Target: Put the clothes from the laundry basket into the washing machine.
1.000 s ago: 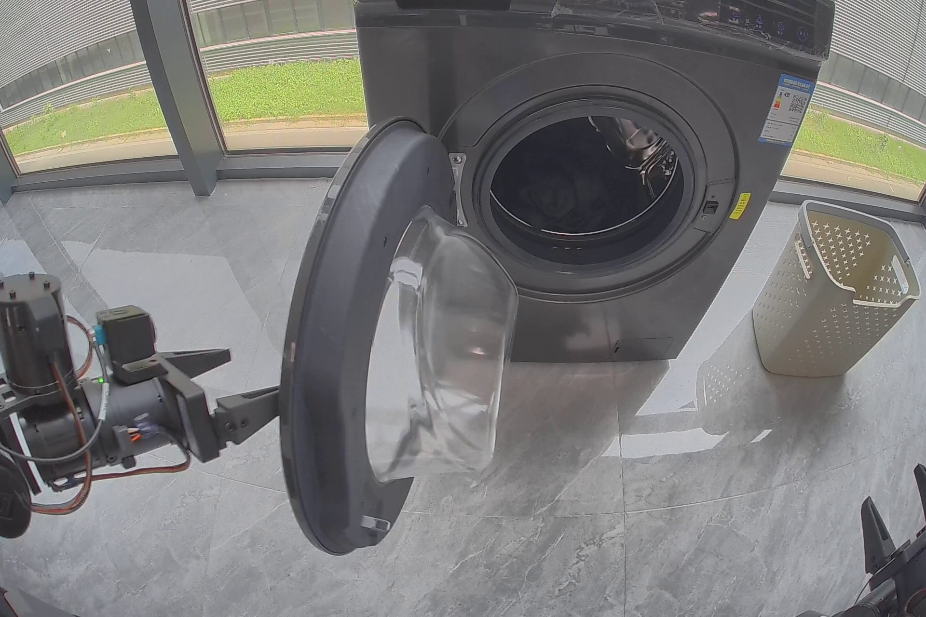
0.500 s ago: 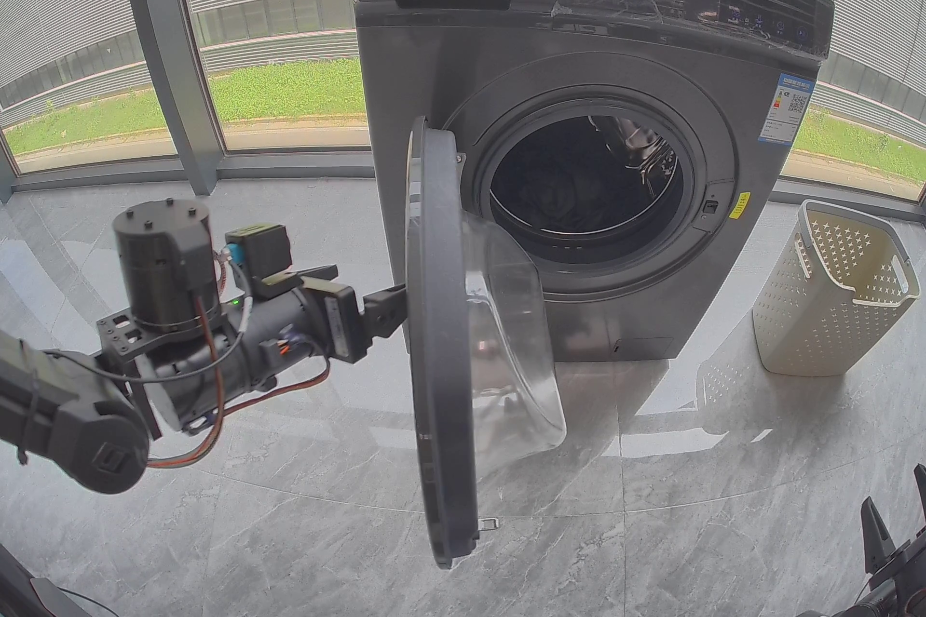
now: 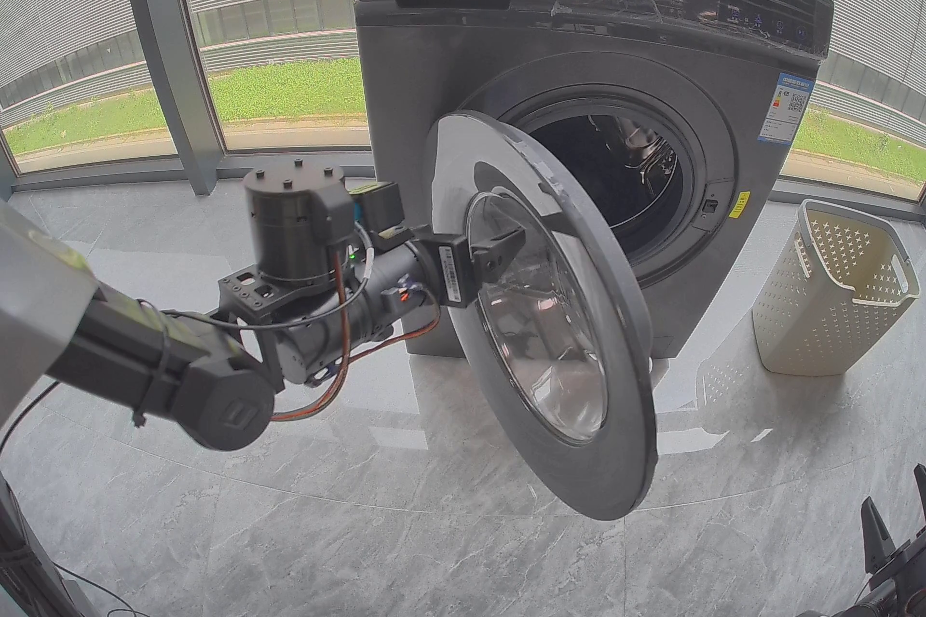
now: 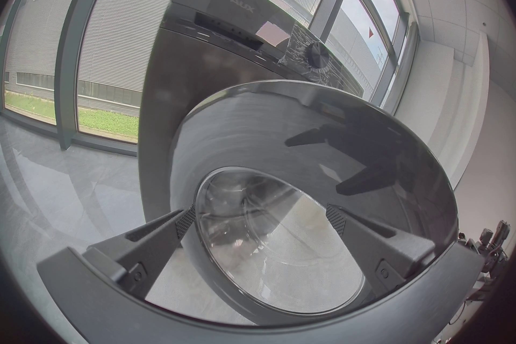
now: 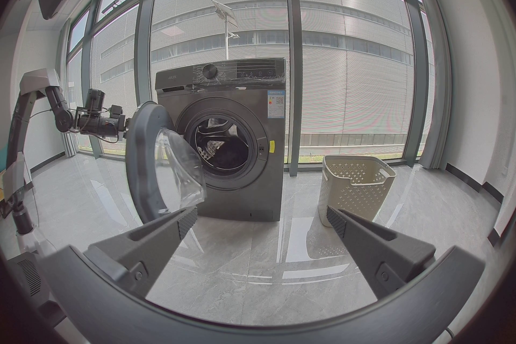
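Note:
The grey washing machine (image 3: 453, 60) stands ahead with its round door (image 3: 617, 416) swung partway across the drum opening (image 3: 627, 166). Dark clothes lie inside the drum (image 5: 220, 143). My left gripper (image 3: 490, 251) is open, its fingertips against the outer face of the door (image 4: 322, 114), beside the glass window (image 4: 279, 243). The cream laundry basket (image 3: 837, 301) stands on the floor right of the machine, with no clothes showing in it. My right gripper (image 5: 260, 215) is open and holds nothing, low at the near right (image 3: 892, 551), well back from the machine (image 5: 236, 92) and the basket (image 5: 355, 184).
Grey tiled floor (image 3: 405, 494) spreads in front of the machine. Tall windows with dark pillars (image 3: 164, 31) run behind it. A white wall (image 5: 484, 92) closes the room to the right of the basket.
My left arm has pushed forward and to the right against the door. The door has swung from wide open to roughly half shut. The right arm has kept still.

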